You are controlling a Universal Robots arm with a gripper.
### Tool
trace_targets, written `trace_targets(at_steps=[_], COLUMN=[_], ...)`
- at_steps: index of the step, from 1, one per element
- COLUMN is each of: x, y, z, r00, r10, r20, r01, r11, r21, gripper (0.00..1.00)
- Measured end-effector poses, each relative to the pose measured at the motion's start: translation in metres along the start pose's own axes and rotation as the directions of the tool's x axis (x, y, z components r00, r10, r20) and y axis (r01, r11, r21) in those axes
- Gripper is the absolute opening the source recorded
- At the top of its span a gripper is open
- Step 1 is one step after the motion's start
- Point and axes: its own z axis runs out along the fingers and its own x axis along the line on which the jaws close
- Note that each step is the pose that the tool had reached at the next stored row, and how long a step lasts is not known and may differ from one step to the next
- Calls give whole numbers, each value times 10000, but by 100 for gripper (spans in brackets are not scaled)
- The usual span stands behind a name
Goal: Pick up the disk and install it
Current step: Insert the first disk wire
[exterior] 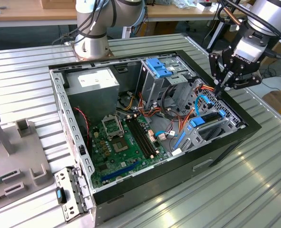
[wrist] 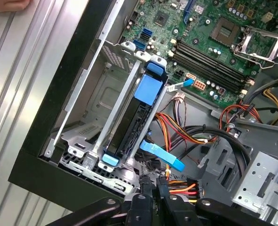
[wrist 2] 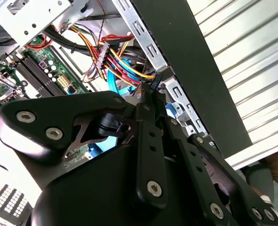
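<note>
End effector fingers pinched narrow, holding cable's end connector. Disk probably sits edge-on in bay by case wall. Risk: fingertips snag wires, yank connector.

Ribbed metal worktop w/ bright glare patches at the exterior view's right. Behind it, long wooden bench along the back, dark floor btwn the two. Brown cardboard box at far right.
</note>
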Motion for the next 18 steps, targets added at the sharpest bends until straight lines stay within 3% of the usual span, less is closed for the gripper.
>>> trace_targets(at_steps=[2,4,6,11,16,18], x=[0,0,0,0,0,0], y=[0,0,0,0,0,0], z=[0,0,0,0,1,2], r00=[9993,9949,9908,9720,9458,9441], r10=[383,1007,1355,2347,3246,3295], r20=[-14,-37,-49,-80,-110,-112], r01=[-383,-1007,-1354,-2347,-3245,-3295], r11=[9993,9949,9908,9721,9459,9441], r21=[3,10,14,29,46,47], gripper=[16,16,16,16,16,16])
